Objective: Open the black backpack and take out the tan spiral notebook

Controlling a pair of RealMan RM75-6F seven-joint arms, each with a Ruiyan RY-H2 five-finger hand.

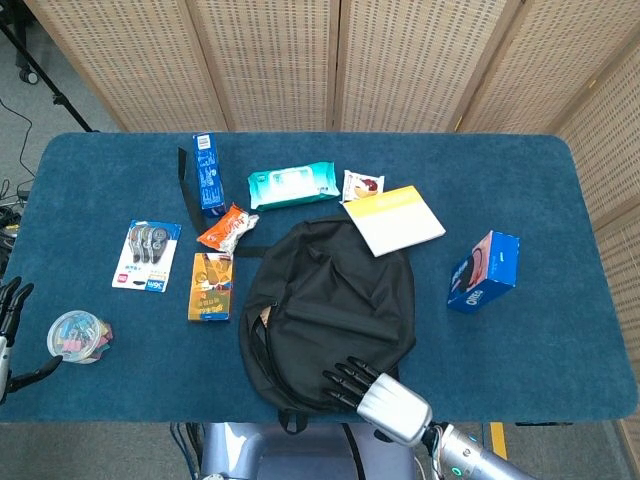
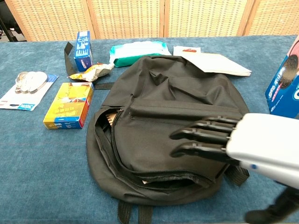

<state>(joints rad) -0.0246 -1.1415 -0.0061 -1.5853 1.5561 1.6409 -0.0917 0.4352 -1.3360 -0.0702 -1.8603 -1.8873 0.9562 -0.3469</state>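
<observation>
right hand [image 2: 233,140]: fingers straight and apart over the backpack [image 1: 320,300], holding nothing
left hand [image 1: 10,335]: spread, empty (bench [image 1: 560,220] edge)

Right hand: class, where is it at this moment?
In the head view the right hand is at the table's near edge, fingers spread over the black backpack's near right part.

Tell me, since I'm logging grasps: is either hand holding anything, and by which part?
Nothing is held. The right hand reaches over the black fabric backpack, fingers extended; the left hand is open.
</observation>
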